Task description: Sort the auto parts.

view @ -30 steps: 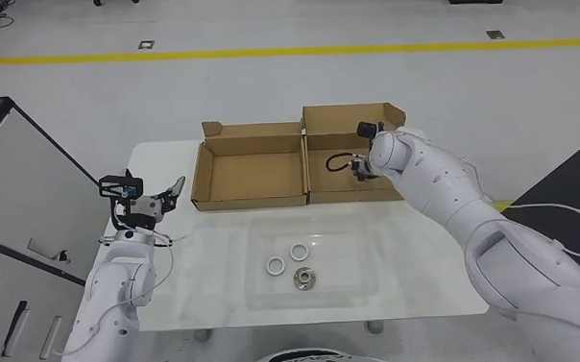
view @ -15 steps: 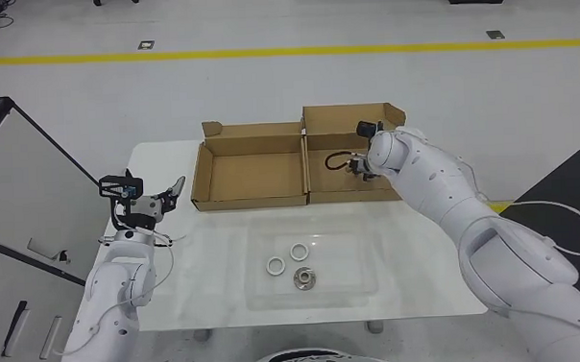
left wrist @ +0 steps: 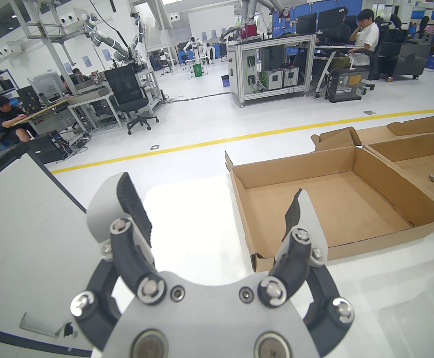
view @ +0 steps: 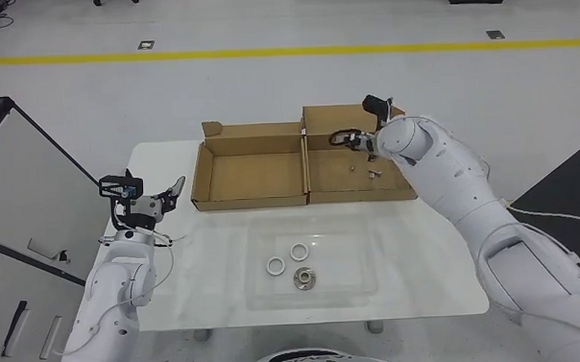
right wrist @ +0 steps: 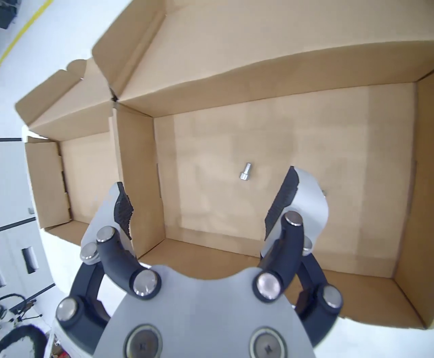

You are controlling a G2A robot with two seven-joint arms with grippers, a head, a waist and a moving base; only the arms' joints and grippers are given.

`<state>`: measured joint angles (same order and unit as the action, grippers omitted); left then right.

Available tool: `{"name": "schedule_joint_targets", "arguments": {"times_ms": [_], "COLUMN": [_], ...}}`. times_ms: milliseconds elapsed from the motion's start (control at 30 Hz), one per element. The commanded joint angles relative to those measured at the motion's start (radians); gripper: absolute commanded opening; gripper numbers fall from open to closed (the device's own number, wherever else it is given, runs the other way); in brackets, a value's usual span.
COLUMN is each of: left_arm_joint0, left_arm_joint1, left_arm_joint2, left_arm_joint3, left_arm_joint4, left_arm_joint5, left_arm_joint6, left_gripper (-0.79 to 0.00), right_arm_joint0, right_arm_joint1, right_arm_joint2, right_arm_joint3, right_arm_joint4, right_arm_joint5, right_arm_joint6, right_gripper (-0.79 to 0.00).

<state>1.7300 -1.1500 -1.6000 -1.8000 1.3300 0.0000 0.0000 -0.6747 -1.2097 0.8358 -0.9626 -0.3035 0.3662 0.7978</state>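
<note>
Two open cardboard boxes stand side by side at the back of the table, the left box (view: pixel 247 175) bare inside. On the floor of the right box (view: pixel 386 187) lie a small silver bolt (right wrist: pixel 244 171) (view: pixel 353 164) and two more small metal pieces (view: pixel 371 172). My right gripper (view: pixel 344 138) (right wrist: pixel 206 190) hangs open above that box near its far wall, holding nothing. In a clear tray (view: pixel 356 275) at the table's front lie two white rings (view: pixel 274 267) (view: pixel 299 251) and a grey metal flanged part (view: pixel 303 277). My left gripper (view: pixel 166 197) (left wrist: pixel 217 206) is open and holds nothing, at the table's left side.
A white cabinet panel (view: pixel 36 190) stands off the table's left edge. The box flaps (view: pixel 211 131) stand up at the far corners. Bare white tabletop (view: pixel 206 251) stretches between the boxes and the tray.
My right gripper has lifted from low inside the right box toward its far wall, uncovering the small metal pieces on the floor. The left arm has kept still.
</note>
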Motion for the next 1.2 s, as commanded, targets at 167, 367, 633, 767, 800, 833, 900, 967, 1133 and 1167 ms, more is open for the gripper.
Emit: {"name": "schedule_joint_targets", "arguments": {"times_ms": [167,367,633,767,800,833,900,967,1133,1167], "left_arm_joint0": [0.0,0.0,0.0,0.0,0.0,0.0,0.0,0.0,0.0,0.0], "left_arm_joint1": [0.0,0.0,0.0,0.0,0.0,0.0,0.0,0.0,0.0,0.0], "left_arm_joint2": [0.0,0.0,0.0,0.0,0.0,0.0,0.0,0.0,0.0,0.0], "left_arm_joint3": [0.0,0.0,0.0,0.0,0.0,0.0,0.0,0.0,0.0,0.0], "left_arm_joint4": [0.0,0.0,0.0,0.0,0.0,0.0,0.0,0.0,0.0,0.0], "left_arm_joint5": [0.0,0.0,0.0,0.0,0.0,0.0,0.0,0.0,0.0,0.0], "left_arm_joint6": [0.0,0.0,0.0,0.0,0.0,0.0,0.0,0.0,0.0,0.0], "left_gripper": [0.0,0.0,0.0,0.0,0.0,0.0,0.0,0.0,0.0,0.0], "right_arm_joint0": [-0.244,-0.493,-0.769,-0.862,-0.878,-0.89,-0.905,-0.905,-0.905,-0.905], "right_arm_joint1": [0.102,0.161,0.194,0.198,0.198,0.198,0.2,0.2,0.2,0.2], "right_arm_joint2": [0.277,0.553,0.871,0.984,1.002,1.017,1.034,1.034,1.034,1.034], "right_arm_joint3": [-0.415,-0.696,-0.847,-0.845,-0.84,-0.832,-0.822,-0.822,-0.822,-0.822], "right_arm_joint4": [0.032,0.166,0.422,0.551,0.582,0.613,0.651,0.651,0.651,0.651], "right_arm_joint5": [0.035,0.01,-0.045,-0.077,-0.083,-0.091,-0.112,-0.112,-0.112,-0.112], "right_arm_joint6": [0.1,0.237,0.355,0.39,0.398,0.408,0.426,0.426,0.426,0.426], "right_gripper": [0.0,0.0,0.0,0.0,0.0,0.0,0.0,0.0,0.0,0.0]}}
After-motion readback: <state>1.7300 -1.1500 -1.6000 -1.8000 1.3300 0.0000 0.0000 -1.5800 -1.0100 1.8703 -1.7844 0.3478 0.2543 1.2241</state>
